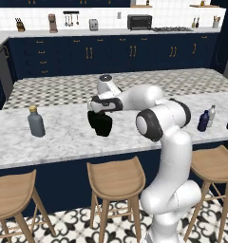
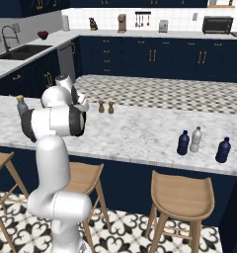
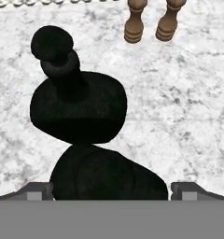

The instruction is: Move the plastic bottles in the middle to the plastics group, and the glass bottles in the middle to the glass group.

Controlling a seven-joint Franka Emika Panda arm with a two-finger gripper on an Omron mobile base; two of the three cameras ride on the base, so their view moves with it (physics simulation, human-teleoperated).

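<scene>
Two black glass bottles (image 3: 79, 109) remain mid-counter, neither yet beside the grey tan-capped bottle (image 1: 35, 122); gripper (image 3: 111, 189) spread wide over the nearer, holding nothing.

- Two glass bottles (image 3: 79, 107), squat, glossy black, round-bellied with narrow necks, stand upright and touching mid-counter (image 1: 68, 137).
- Plastic bottles: three small ones at the counter's right end, two navy (image 2: 183, 143) flanking a silver-grey one (image 2: 195, 140).
- Glass group: a tall grey bottle with tan cap (image 1: 35, 122) stands upright at the left end.

blocked: two black bottles (image 3: 79, 109) touching, stacked ahead | beyond: brown shakers (image 3: 151, 21) | free: bare marble counter (image 3: 188, 116) right
</scene>
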